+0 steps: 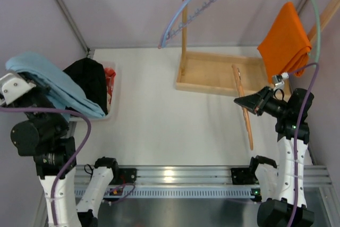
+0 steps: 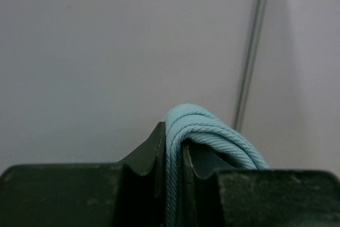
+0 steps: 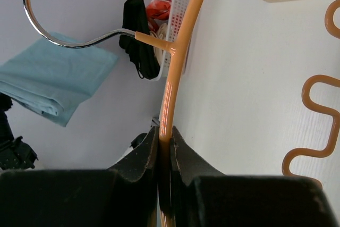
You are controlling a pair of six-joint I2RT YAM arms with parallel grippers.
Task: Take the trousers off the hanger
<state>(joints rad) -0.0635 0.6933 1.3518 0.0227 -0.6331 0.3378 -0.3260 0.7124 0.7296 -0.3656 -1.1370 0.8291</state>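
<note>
The left tool (image 2: 172, 143) pinches the trousers (image 2: 212, 136), the right tool (image 3: 164, 143) clamps the hanger (image 3: 178, 51); the trousers' hanging weight might pull them free.

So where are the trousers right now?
In the top view, far left: the trousers hang pinched in the left gripper, draped beside the black cloth heap, well apart from the hanger on the right.

robot lab: plain enclosure walls (image 1: 133, 9), aluminium rail (image 1: 180, 176)
</note>
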